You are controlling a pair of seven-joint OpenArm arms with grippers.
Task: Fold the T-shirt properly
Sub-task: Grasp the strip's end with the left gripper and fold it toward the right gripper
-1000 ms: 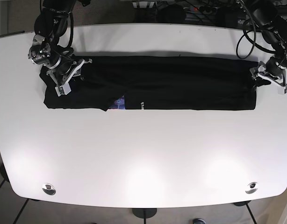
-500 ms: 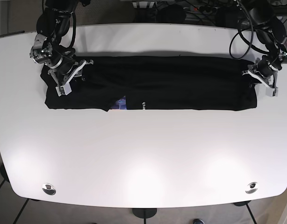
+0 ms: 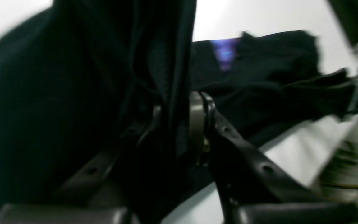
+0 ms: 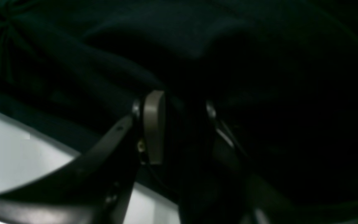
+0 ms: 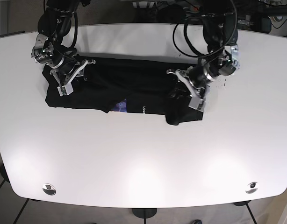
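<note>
Left tool [image 5: 189,89] clenched on T-shirt [image 5: 134,86] hem mid-desk [image 5: 143,163]; right tool [image 5: 68,77] pins its collar end; we judge lengthwise folding.

left gripper [image 5: 186,88]: black T-shirt [image 5: 134,88] cloth fills the gap between its fingers and bunches just below it; bare white table [image 5: 134,158] lies open beyond that bunch and on its outer side.
right gripper [image 5: 71,77]: cloth packs the space between its fingers [image 4: 154,124] and spreads beneath it; a narrow strip of bare table runs just outside the shirt's end.
between the two grippers: the shirt covers the table in one dark band, no bare surface there.
behind both grippers: arm links and looping cables [image 5: 190,37] crowd the far table edge.
</note>
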